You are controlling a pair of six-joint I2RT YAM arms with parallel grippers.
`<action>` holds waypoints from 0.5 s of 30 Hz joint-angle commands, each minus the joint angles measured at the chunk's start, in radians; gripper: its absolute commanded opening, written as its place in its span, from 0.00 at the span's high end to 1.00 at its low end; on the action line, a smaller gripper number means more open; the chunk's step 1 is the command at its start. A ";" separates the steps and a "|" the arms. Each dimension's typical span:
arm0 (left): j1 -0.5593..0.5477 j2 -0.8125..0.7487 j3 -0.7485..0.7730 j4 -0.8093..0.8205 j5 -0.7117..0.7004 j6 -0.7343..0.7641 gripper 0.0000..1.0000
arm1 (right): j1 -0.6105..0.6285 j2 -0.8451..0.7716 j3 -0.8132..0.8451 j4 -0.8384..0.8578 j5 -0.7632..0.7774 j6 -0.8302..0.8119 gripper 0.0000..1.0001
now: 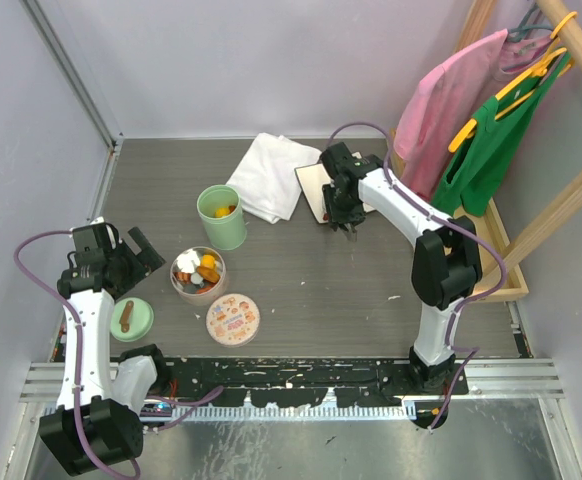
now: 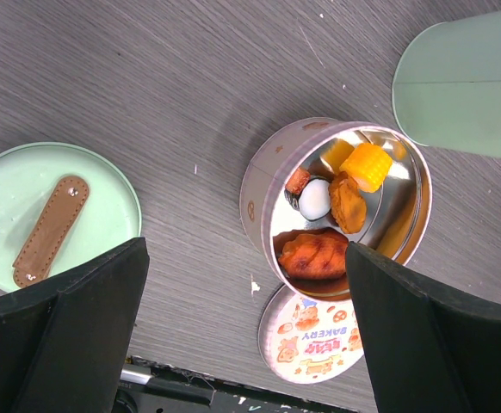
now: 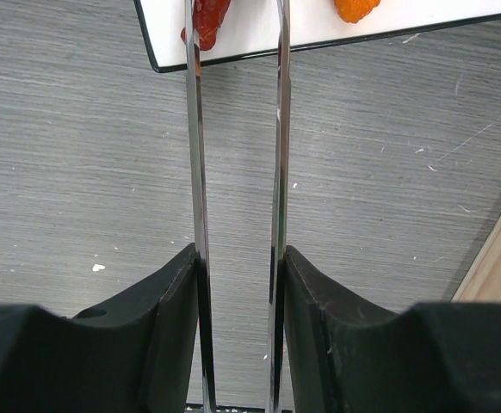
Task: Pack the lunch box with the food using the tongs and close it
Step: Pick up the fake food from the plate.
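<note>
Well, at nine o'clock of the surface our left tool [image 2: 244, 258] hangs spread wide above the lunch box tin [image 2: 263, 185], food [image 2: 349, 202] inside. Toward one o'clock our right tool [image 3: 238, 258] clenches the tongs [image 3: 196, 172], their arms reaching over red and orange food on the white tray [image 3: 259, 26].

Pale lilac walls [image 1: 271, 60]; dark grey woodgrain tabletop [image 1: 321, 290]; wooden rack [image 1: 561, 205] at right (garments [image 1: 491, 150] hung, pink and green).

Both arms [image 1: 81, 335] have white links, black joints and purple cables [image 1: 357, 127].
</note>
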 commanded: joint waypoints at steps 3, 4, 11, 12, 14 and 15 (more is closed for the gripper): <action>-0.003 -0.006 0.018 0.032 0.015 0.006 0.02 | 0.006 0.000 0.050 0.009 0.008 0.006 0.55; -0.003 -0.006 0.018 0.033 0.016 0.006 0.02 | 0.006 0.000 0.050 0.009 0.014 0.006 0.55; -0.002 -0.007 0.018 0.031 0.015 0.006 0.02 | 0.005 -0.014 0.040 0.025 0.034 0.012 0.60; -0.003 -0.008 0.018 0.031 0.014 0.005 0.02 | 0.006 -0.021 0.040 0.027 0.038 0.013 0.61; -0.003 -0.008 0.017 0.031 0.013 0.006 0.02 | 0.006 -0.040 0.041 0.035 0.044 0.015 0.64; -0.003 -0.008 0.018 0.032 0.013 0.006 0.02 | 0.006 -0.050 0.041 0.040 0.045 0.017 0.64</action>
